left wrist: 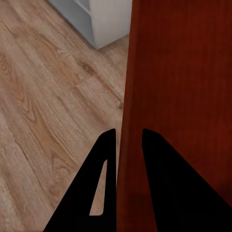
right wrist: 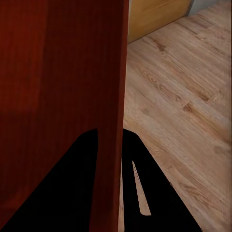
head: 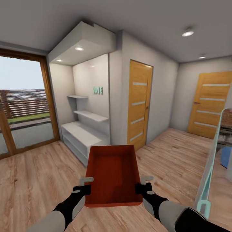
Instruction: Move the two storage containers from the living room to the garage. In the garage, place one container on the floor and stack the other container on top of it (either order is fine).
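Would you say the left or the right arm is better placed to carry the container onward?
Neither alone: the left claw and right claw each clamp a side wall of the storage container, so both should carry together.

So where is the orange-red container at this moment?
In the head view the storage container is centred low, held above the wood-plank floor between the left gripper and right gripper, before the white shelves.

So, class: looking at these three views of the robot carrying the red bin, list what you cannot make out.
- Storage container: its underside is hidden in the head view by its own walls.
- Left end effector: one finger sits behind the bin wall in the left wrist view.
- Right end effector: likewise in its wrist view.
- Blue object: cut off by the head view's edge.
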Robot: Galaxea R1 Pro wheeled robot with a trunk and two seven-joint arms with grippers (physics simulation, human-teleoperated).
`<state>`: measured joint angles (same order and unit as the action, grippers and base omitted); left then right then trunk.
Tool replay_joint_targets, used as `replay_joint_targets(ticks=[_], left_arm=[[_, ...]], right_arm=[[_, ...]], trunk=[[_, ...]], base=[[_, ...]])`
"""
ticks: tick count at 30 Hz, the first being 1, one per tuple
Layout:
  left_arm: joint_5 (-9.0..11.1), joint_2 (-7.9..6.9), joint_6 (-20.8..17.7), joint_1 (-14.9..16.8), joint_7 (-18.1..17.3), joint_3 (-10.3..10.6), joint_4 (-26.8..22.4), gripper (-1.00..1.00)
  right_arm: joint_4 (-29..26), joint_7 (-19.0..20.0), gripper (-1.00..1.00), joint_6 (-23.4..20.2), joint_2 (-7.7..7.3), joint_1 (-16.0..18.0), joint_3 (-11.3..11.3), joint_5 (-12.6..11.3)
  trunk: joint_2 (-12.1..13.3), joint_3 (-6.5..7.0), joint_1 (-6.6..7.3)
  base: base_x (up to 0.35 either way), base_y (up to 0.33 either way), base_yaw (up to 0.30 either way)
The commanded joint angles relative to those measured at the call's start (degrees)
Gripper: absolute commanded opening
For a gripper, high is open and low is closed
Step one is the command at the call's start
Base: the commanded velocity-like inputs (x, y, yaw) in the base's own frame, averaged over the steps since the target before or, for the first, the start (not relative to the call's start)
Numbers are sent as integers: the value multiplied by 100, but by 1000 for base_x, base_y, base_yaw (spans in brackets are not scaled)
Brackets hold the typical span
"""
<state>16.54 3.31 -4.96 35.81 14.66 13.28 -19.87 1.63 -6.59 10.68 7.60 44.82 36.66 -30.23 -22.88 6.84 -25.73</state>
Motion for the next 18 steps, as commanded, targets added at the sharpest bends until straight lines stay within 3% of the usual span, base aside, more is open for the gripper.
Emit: replay_joint_targets(ticks=[1,10,18], left_arm=[[-96,-5,127,5,283,-265,-27,-100],[-91,-14,122,5,283,-265,-26,-100],[-90,-15,118,5,283,-265,-26,-100]], right_arm=[[13,301,-100,13,5,0,-186,8],[13,301,-100,13,-2,0,-186,7],[13,305,-100,13,-4,0,-186,5]], trunk=[[-4,-2,-5],[-4,-2,-5],[-4,-2,-5]], base=[[321,0,-71],[321,7,-15],[321,111,0]])
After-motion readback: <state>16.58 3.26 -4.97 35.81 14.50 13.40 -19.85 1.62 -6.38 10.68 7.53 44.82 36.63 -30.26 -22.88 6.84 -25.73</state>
